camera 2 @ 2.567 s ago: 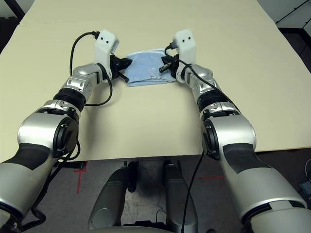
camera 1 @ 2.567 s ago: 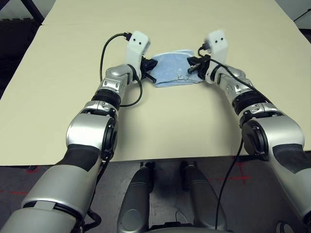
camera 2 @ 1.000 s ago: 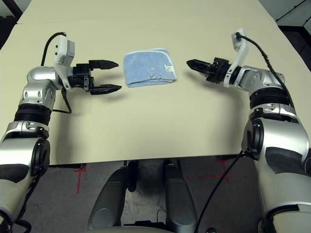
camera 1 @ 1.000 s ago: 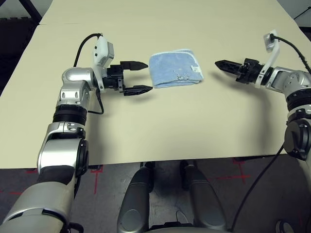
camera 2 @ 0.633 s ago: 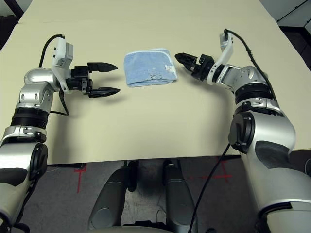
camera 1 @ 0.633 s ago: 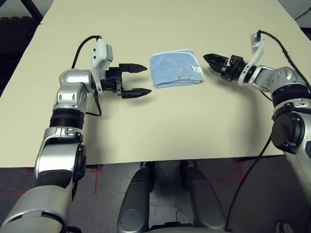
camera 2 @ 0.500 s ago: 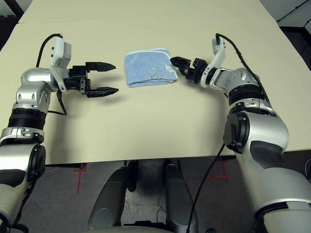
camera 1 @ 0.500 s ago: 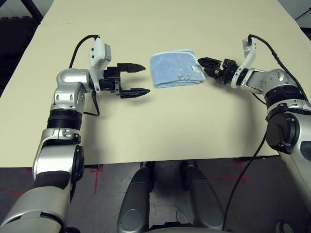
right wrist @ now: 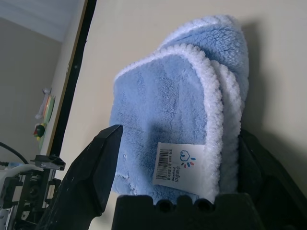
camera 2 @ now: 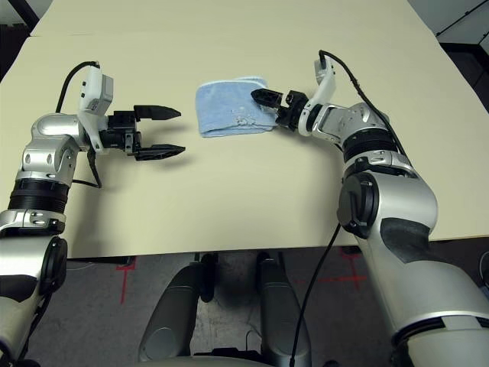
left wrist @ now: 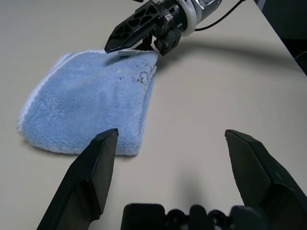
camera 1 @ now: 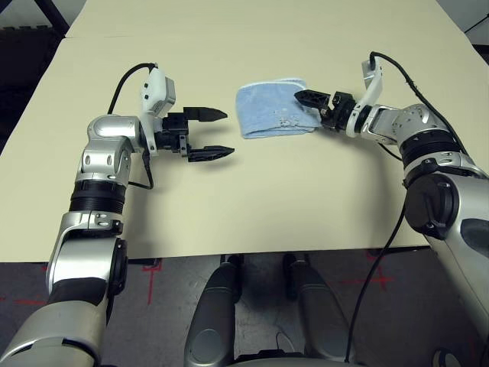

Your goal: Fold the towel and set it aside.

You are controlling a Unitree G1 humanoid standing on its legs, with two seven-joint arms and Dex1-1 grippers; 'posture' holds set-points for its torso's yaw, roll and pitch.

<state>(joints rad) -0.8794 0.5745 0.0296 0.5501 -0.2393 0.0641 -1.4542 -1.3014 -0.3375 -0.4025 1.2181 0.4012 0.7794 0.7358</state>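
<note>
Beige counter [camera 1: 252,199] carries the folded towel [camera 1: 267,113] at upper centre, soft, light and likely floppy, best pinched across its stacked white-edged layers, where the right tool [camera 1: 312,105] arrives wide, the left tool [camera 1: 212,134] also wide.

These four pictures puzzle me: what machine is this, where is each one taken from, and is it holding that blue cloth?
It is a humanoid robot with two silver arms, each ending in a gripper of two black fingers. The two wide pictures come from cameras in its head, looking down over the arms at a beige table. The two close pictures come from a small camera on each wrist, looking out between that gripper's fingers. On the table lies a folded light-blue towel with white edging and a small printed label. The left gripper is open and stands apart from the towel. The right gripper is open at the towel's edge, its fingers either side of the cloth, not closed on it. Nothing is held.
</note>
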